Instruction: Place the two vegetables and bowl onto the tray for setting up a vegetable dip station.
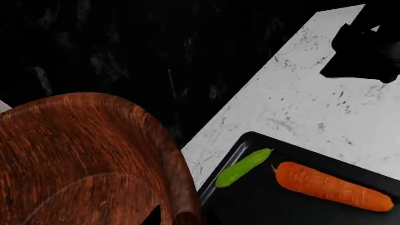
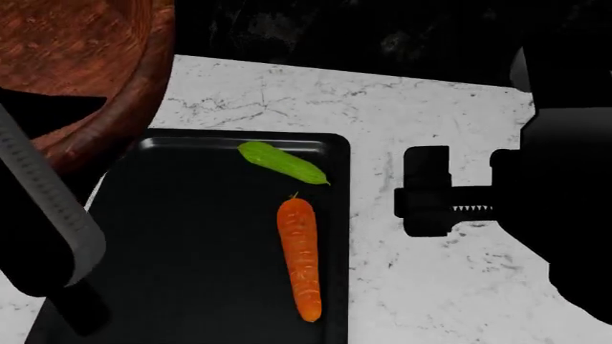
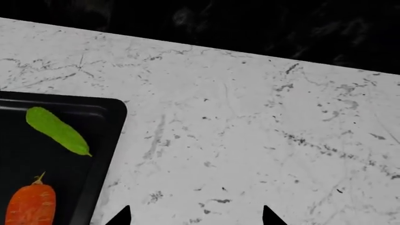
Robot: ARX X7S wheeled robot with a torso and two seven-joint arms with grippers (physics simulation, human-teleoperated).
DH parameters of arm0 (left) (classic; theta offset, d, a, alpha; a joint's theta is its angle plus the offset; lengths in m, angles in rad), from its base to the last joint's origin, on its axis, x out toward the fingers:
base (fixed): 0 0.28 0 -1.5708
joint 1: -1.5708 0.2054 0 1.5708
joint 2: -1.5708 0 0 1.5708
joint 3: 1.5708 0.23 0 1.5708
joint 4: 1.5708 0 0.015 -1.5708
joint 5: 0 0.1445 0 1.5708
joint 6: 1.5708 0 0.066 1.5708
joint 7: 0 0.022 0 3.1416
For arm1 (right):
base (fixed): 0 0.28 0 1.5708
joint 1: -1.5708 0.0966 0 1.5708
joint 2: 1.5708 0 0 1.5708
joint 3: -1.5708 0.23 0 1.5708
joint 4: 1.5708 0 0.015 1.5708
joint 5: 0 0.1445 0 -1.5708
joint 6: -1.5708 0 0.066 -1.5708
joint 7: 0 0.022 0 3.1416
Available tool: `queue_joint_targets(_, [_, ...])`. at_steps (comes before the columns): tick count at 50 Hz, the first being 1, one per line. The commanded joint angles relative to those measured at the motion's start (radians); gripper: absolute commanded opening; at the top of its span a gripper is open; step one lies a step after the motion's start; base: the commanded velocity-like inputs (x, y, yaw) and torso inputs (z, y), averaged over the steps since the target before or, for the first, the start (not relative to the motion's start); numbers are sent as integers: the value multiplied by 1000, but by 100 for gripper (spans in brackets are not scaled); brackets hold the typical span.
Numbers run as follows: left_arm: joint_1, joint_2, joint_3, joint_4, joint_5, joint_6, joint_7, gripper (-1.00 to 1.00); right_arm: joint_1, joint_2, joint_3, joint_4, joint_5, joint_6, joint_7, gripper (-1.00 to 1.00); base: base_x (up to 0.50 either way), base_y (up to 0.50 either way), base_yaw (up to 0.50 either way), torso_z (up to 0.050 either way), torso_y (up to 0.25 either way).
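Observation:
The dark wooden bowl (image 1: 81, 154) fills one side of the left wrist view. My left gripper (image 1: 170, 218) is shut on its thick rim, with one black fingertip showing inside the wall. From the head, the bowl (image 2: 86, 57) hangs at the tray's far left corner, its rim overlapping that corner. On the black tray (image 2: 191, 236) lie the green cucumber (image 2: 283, 163) near the far edge and the orange carrot (image 2: 300, 254) along the right side. Both also show as cucumber (image 1: 242, 167) and carrot (image 1: 331, 186) on the tray (image 1: 262, 201). My right gripper (image 2: 426, 190) (image 3: 195, 218) is open and holds nothing, over bare counter right of the tray (image 3: 18, 154).
A white marble counter (image 2: 431, 287) carries the tray and ends in a far edge with dark background (image 2: 383, 36) beyond. My left arm (image 2: 39, 201) crosses the tray's left side in the head view.

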Motion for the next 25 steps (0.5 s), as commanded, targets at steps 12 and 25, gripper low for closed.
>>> queue_joint_targets(12, [-4, 7, 111, -103, 487, 187, 950, -100, 32, -9, 36, 100, -47, -11, -83, 100, 0, 0, 0, 0, 0])
queue_joint_targets(25, [43, -69, 118, -34, 456, 205, 1003, -100, 31, 13, 40, 88, -16, -20, -53, 100, 0, 0, 0, 0, 0])
